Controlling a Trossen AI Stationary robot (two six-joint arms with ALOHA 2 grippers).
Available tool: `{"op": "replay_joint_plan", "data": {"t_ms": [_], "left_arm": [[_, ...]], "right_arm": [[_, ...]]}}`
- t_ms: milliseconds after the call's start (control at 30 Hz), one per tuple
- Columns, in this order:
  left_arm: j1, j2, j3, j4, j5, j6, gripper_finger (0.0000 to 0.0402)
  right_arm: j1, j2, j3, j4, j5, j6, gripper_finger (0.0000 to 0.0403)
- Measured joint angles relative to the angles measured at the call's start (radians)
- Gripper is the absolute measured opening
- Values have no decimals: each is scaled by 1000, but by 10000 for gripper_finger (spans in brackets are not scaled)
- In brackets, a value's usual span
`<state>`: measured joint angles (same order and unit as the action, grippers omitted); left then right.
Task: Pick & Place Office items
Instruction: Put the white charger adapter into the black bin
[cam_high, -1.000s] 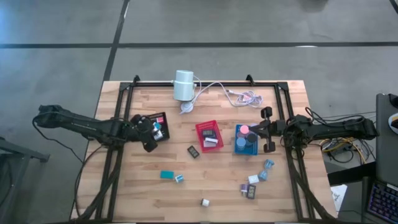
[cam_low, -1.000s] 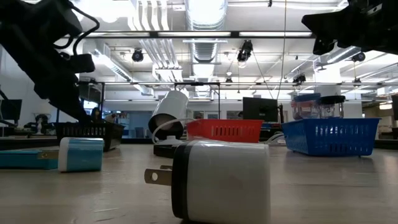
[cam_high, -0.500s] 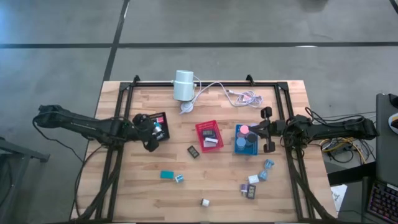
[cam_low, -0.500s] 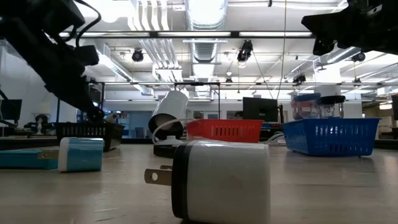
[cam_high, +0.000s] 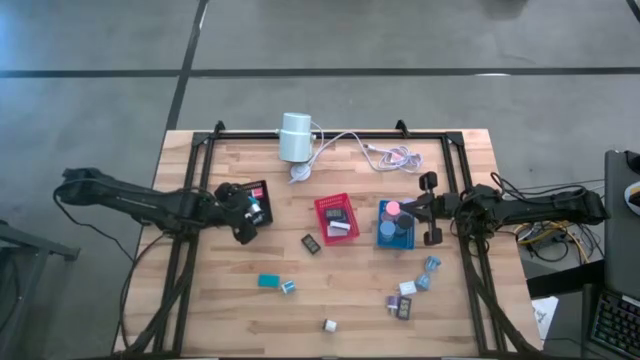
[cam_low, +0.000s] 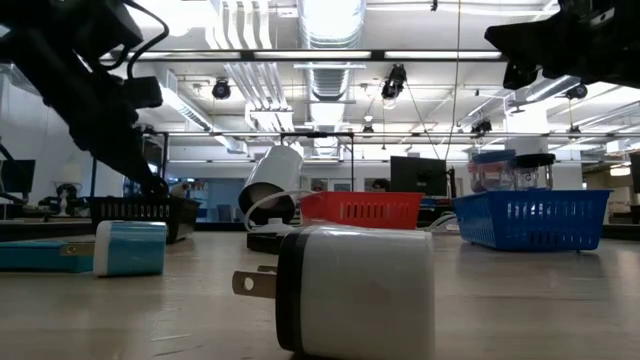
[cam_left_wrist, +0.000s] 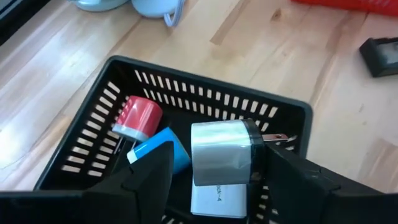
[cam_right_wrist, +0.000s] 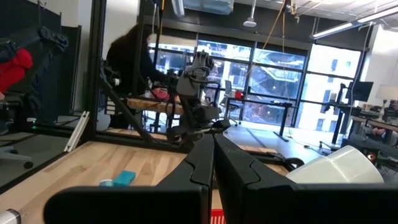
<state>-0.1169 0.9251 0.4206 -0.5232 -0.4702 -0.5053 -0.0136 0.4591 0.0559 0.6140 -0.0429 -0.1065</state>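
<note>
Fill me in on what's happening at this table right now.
The robot is sorting small office items into trays. The left gripper hangs open over the black tray, with a silver charger between its fingers, seemingly just let go beside a red plug and a blue one. The right gripper waits shut by the blue tray. More pieces lie loose on the table.

Room was a big open workshop: grey concrete floor, exposed ceiling ducts, strip lights, tall windows behind desks with monitors.
</note>
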Motion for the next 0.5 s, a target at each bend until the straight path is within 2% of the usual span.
{"op": "replay_joint_plan", "data": {"t_ms": [500], "left_arm": [[77, 134, 1, 26, -7, 40, 243]], "right_arm": [[0, 0, 0, -6, 0, 2, 8]]}}
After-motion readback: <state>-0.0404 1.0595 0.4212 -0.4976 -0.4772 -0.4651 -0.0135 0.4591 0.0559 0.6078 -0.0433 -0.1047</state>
